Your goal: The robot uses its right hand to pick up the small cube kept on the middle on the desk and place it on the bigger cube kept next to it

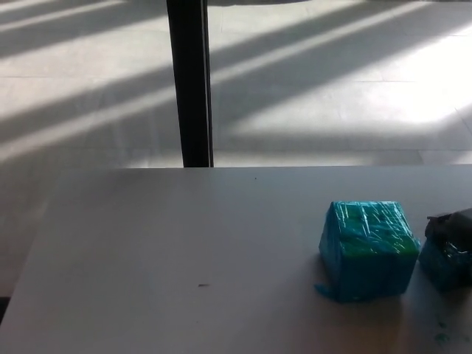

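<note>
From my remote station I take the bigger cube (366,249) as the reference. To its left and on its far side the desk (184,251) lies bare, giving open passage up to the far edge. The cube's top face is unobstructed from above. To its right the way is blocked: the small cube (445,265) sits just beside it, and the right hand (451,227) is at that cube's top, against the frame edge. Beyond the desk stands a dark post (189,81).
</note>
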